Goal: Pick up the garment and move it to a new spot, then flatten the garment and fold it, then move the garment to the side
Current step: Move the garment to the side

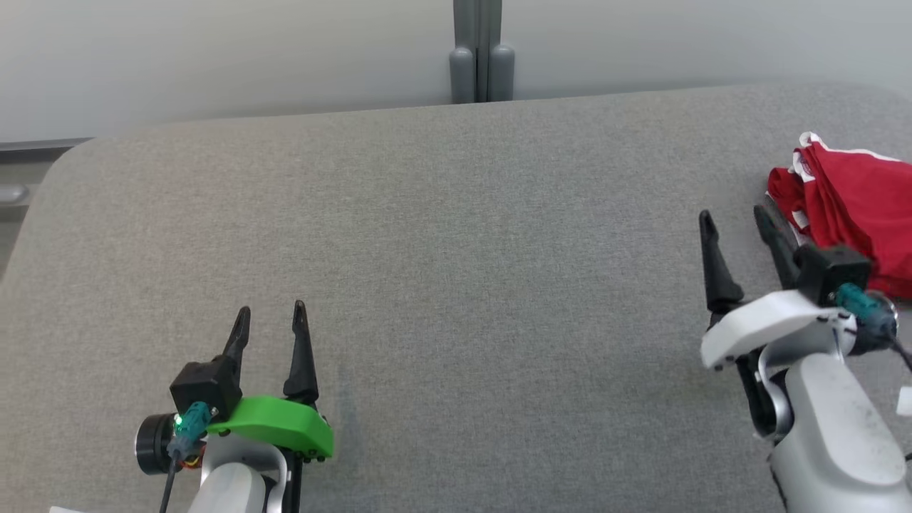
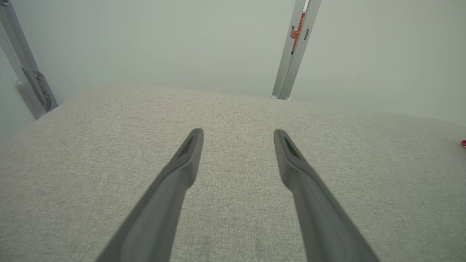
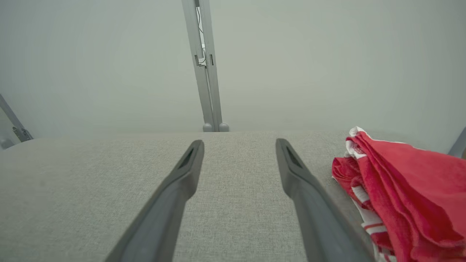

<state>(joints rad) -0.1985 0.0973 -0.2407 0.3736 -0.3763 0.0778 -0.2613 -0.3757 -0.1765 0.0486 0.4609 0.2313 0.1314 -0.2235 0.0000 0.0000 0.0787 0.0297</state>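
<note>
Head view, near left: left gripper (image 1: 271, 311) sits low over the bench (image 1: 456, 249), with a green cover (image 1: 278, 424) at its wrist. Its fingers (image 2: 174, 189) stand wide apart and point toward the far edge. Nothing lies between them. The left wrist view confirms this, with bare grey fabric showing in the gap and under both tips.

Near right: right gripper (image 1: 734, 214) reaches further across the bench than the left and has a white cover (image 1: 769, 320) at its wrist. Its fingers are likewise spread wide and hold nothing. The right wrist view shows plain bench fabric between them.

Right side, beyond the right gripper: garment (image 1: 855, 206), red with white trim, lies in a folded, layered stack on the bench at its right edge. The frame border cuts it off in the head view. It is already folded, in several layers. The right gripper's right finger lies just beside the garment's left edge. Near the tip a strip of bench separates them. Lower down, contact cannot be confirmed. The left gripper is well apart from the garment.

Middle and far bench: even grey cloth with a rounded far-left corner.

Far: a grey post (image 1: 482, 64) rises behind the middle of the bench's far edge, against a pale wall (image 1: 214, 57).
</note>
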